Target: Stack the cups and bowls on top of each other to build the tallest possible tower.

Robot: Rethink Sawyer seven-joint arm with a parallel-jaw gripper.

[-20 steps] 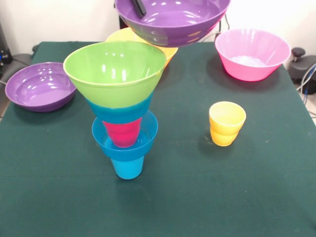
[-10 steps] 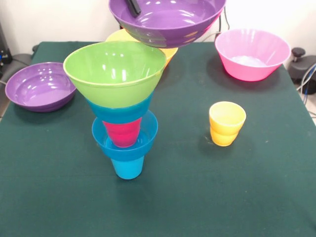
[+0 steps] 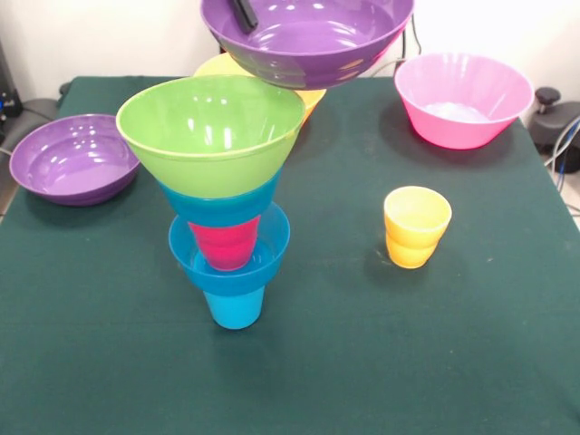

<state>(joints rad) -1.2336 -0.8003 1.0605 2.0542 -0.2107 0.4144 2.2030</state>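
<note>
The tower stands at centre left: a blue cup (image 3: pixel 234 306) at the bottom, a small blue bowl (image 3: pixel 268 256), a red cup (image 3: pixel 225 245), a second blue bowl (image 3: pixel 222 204) and a lime green bowl (image 3: pixel 210 131) on top. A wide purple bowl (image 3: pixel 308 41) hangs in the air at the top edge, behind and to the right of the green bowl. My gripper (image 3: pixel 243 16) is shut on its rim, with one black finger showing inside the bowl. A yellow cup (image 3: pixel 416 227) stands alone at the right.
A second purple bowl (image 3: pixel 71 159) sits at the table's left edge. The pink bowl (image 3: pixel 462 100) stands at the far right. A yellow bowl (image 3: pixel 222 65) shows partly behind the green bowl and under the lifted one. Cables and black gear lie off the right edge.
The lifted purple bowl and my gripper have shifted a little to the left. Everything on the table has stayed put.
</note>
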